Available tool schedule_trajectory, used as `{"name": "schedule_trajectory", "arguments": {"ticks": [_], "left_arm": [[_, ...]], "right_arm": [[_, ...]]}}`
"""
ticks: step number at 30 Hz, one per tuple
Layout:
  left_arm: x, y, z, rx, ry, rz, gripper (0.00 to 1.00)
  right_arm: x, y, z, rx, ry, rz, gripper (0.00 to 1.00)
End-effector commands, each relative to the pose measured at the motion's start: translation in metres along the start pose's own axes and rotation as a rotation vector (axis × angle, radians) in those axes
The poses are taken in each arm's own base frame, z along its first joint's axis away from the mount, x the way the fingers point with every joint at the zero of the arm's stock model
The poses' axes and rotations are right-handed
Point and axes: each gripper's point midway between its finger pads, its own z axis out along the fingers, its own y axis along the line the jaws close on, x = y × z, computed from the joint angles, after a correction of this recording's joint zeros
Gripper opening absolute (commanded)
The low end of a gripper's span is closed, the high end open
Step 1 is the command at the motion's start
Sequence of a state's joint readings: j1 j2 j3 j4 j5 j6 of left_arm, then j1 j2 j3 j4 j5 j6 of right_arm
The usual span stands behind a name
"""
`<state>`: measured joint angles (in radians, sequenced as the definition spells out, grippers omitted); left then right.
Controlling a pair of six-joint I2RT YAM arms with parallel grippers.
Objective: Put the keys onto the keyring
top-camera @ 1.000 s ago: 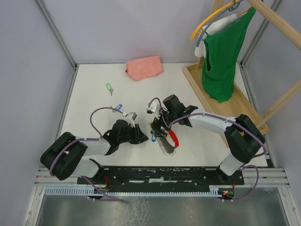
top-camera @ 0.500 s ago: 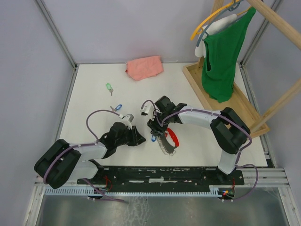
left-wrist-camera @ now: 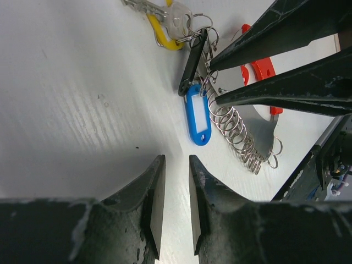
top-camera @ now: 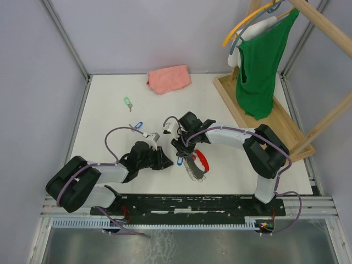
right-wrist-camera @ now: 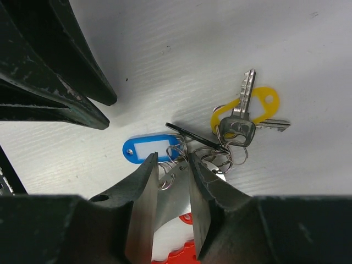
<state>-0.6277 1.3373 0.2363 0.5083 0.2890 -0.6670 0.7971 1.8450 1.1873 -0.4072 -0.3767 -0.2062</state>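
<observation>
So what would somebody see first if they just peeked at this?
Probably the bright green top hanging at the back right, and the pink cloth at the back. Mid-table, the left arm and right arm face each other over a bunch of keys with a blue tag.

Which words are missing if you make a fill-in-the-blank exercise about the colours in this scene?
The plastic tag is ____.
The folded cloth at the far edge of the table is ____.
The loose key nearest that edge has a ____ head.
Missing words: blue, pink, green.
</observation>
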Motion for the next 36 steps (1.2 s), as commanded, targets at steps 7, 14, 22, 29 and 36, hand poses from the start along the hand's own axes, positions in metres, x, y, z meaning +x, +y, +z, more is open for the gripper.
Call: {"name": "schedule_trajectory", "arguments": {"ticks": [7, 14, 22, 29, 36], "left_arm": [[-0.009, -0.017, 0.014, 0.056, -0.023, -0.014, 0.30], [-0.004, -0.011, 0.020, 0.038, -0.012, -0.030, 0.29], [-0.002, -0.004, 0.023, 0.010, -0.013, -0.027, 0.28], [-0.019, -0.010, 0.015, 0.019, -0.090, 0.043, 0.31], [-0.049, -0.031, -0.003, 0.085, -0.224, 0.197, 0.35]], "right_arm": [[-0.007, -0.004, 0.006, 0.025, 0.003, -0.006, 0.35], [0.002, 0.000, 0.010, 0.016, 0.039, -0.032, 0.38], [-0.007, 0.010, 0.004, -0.036, 0.004, -0.058, 0.13], [-0.021, 0.014, -0.016, -0.009, -0.096, -0.122, 0.01], [-0.035, 0.009, -0.037, 0.080, -0.239, -0.237, 0.01]]}}
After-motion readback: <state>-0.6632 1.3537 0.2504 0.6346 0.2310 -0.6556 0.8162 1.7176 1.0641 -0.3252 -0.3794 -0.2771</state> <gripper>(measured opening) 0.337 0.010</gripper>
